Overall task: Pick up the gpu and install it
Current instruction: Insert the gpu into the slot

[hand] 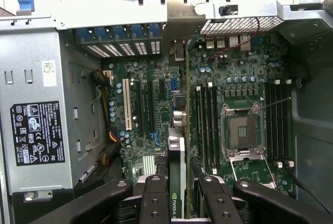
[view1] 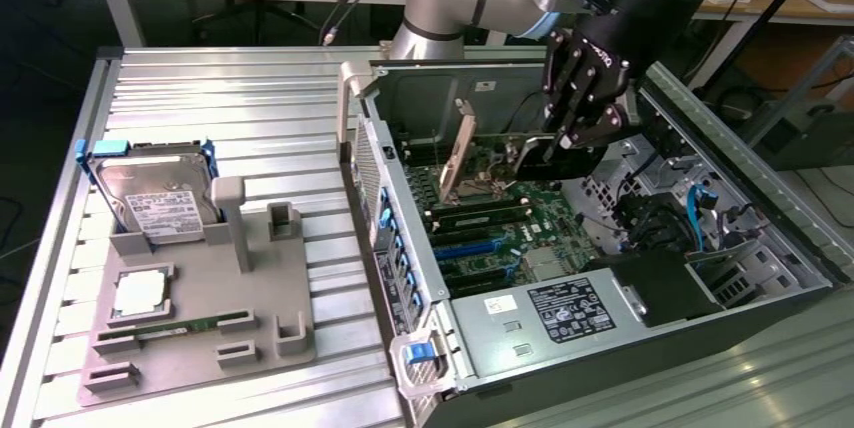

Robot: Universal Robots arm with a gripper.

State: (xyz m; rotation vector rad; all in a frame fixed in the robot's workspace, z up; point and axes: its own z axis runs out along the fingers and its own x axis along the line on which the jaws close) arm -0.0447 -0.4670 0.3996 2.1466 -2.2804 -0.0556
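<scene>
My gripper (view1: 545, 151) is inside the open computer case (view1: 747, 278), above the motherboard (view1: 514, 228). Its jaws are partly closed, clamped on the top edge of the gpu (view1: 458, 153). In the wrist view the gripper (hand: 179, 182) has one finger (hand: 154, 198) on each side of the card, and the gpu (hand: 177, 169) runs edge-on away from the camera toward the case's rear wall.

The gpu stands upright on its long edge inside the case. Its silver end bracket (hand: 182, 18) is at the rear slot openings, just beside a row of blue slot clips (hand: 117, 32). Whether the card's lower edge is fully seated in a slot I cannot tell.

On the motherboard in the wrist view (hand: 156, 114), an empty processor socket (hand: 244, 130) lies beside the card, with memory slots (hand: 207, 125) between them. A white slot (hand: 126, 107) lies on the card's other side. The power supply (view1: 561, 313) with its label sits at the near end of the case in the exterior view.

Toward the exterior view's left, well apart from the case, a grey parts holder (view1: 200, 318) rests on the metal table (view1: 214, 98). It holds a hard drive (view1: 158, 203) propped up, a processor (view1: 140, 293) and a green memory stick (view1: 174, 330).
</scene>
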